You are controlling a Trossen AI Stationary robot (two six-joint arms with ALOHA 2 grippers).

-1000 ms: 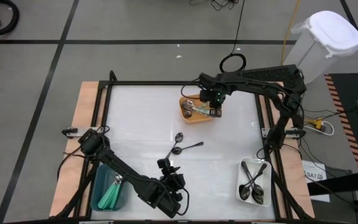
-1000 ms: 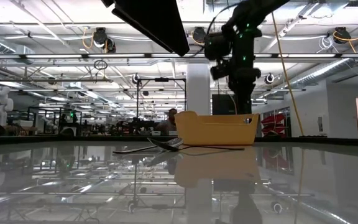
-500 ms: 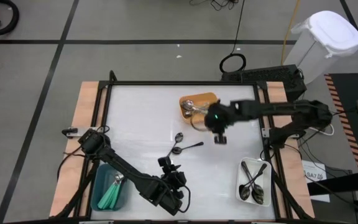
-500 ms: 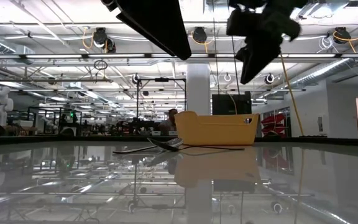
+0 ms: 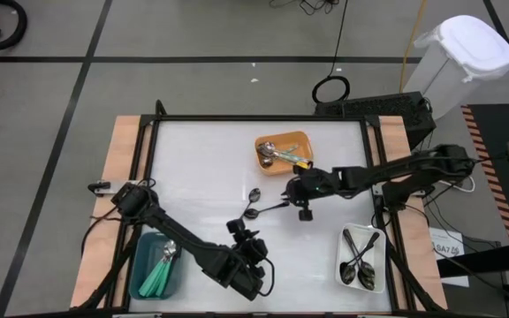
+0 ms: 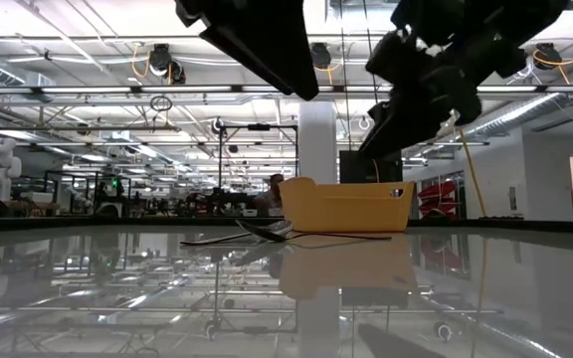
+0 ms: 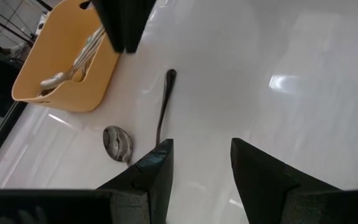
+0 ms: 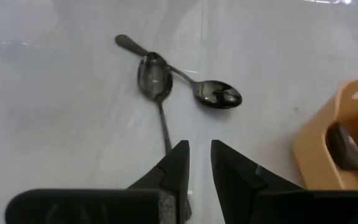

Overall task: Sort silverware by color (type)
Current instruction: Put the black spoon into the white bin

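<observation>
Two loose spoons lie crossed on the white table, one with a greyish bowl (image 8: 153, 81) and one darker (image 8: 218, 93); the high view shows them mid-table (image 5: 256, 205). My right gripper (image 8: 199, 158) hovers just right of them, slanting down, open by a narrow gap with nothing in it (image 5: 290, 190). The grey spoon's handle end lies close beside one finger, apart from it. My left gripper (image 7: 201, 155) hangs open on the near side of the spoons (image 5: 235, 227), holding nothing.
An orange tray (image 5: 297, 140) with silver spoons stands at the far middle. A teal tray (image 5: 141, 265) with teal-handled spoons is at the near left. At the near right, a white tray (image 5: 346, 240) holds black spoons. A black frame edges the table.
My right gripper has left the orange tray and swung toward the table's near edge and the two loose spoons. It has tipped from pointing down to slanting toward the left. The spoons have not moved.
</observation>
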